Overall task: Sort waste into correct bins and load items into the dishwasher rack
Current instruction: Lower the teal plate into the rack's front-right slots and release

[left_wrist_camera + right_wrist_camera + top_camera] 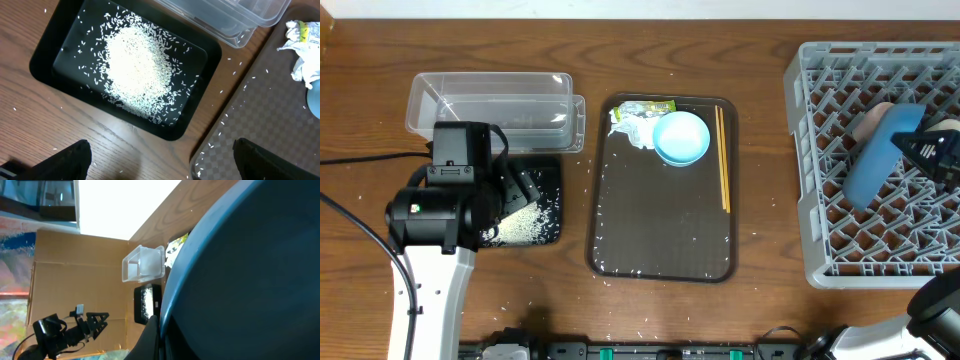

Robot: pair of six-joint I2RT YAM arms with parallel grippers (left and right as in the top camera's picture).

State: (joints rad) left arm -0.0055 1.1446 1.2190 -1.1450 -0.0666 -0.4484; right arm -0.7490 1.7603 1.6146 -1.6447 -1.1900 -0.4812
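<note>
White rice (135,65) lies heaped in the black tray (45,60). My left gripper (160,167) hovers open over the table beside it, holding nothing. The clear tub (490,100) stands just behind. A crumpled tissue (632,128), a green-yellow wrapper (650,106), the light-blue bowl (681,137) and the chopsticks (723,160) rest on the brown serving tray (660,230). Over the dishwasher rack (820,200), my right gripper (920,150) is shut on the rim of the large blue dish (880,160), which stands on edge. A pink cup (873,120) peeks out behind the dish.
Stray rice grains dot the brown tray and the wood around it. A black cable (360,158) runs along the table's left side. A cardboard wall (75,280) shows in the right wrist view.
</note>
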